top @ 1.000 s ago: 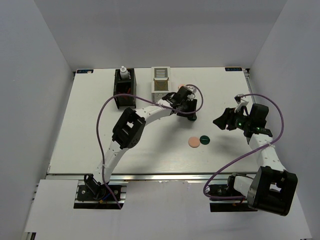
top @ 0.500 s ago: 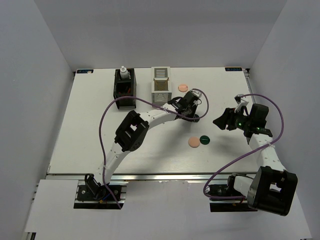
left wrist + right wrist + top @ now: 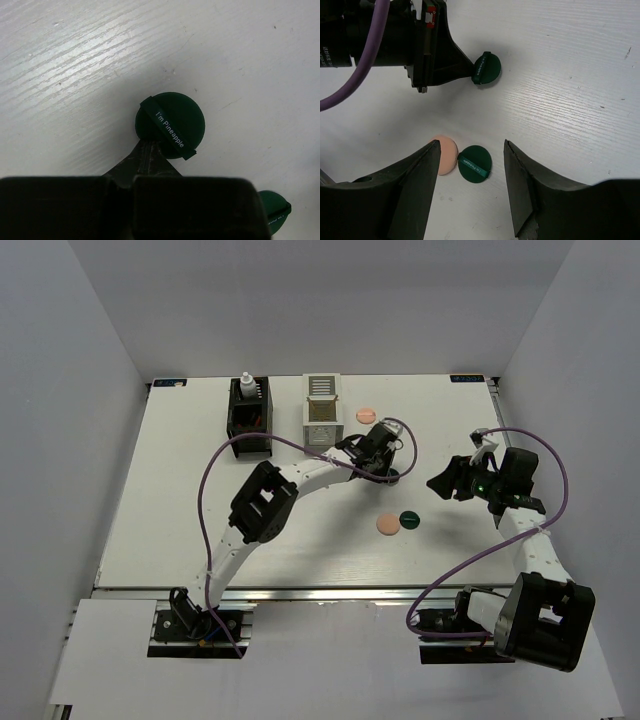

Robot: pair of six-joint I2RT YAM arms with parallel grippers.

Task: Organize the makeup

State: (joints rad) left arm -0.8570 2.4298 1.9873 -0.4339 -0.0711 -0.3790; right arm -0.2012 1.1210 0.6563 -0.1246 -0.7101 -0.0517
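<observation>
Your left pincer [image 3: 149, 148] is closed tight, and its tips nip the near rim of a green disc [image 3: 176, 111] that sits on the white table [image 3: 170, 500]. A dark band with white lettering runs across the disc's face. Seen from the right wrist, the disc looks slightly tipped, with the pincer tips meeting it at its left edge.

Your right pincer [image 3: 470, 144] hangs over the right part of the table with its fingers spread wide and nothing between them. Below it lies a second green disc [image 3: 475, 164] with a peach disc [image 3: 445, 155] just beside it on the left. This pair is nearer to you than the gripped disc and apart from it.

From above you can see another peach disc [image 3: 366, 414] lying flat towards the far edge, just right of the white slatted box [image 3: 321, 410]. The black slatted box [image 3: 248, 425] stands left of that one, and a small white bottle [image 3: 246, 388] stands upright at its far end. Your two arms are well apart.
</observation>
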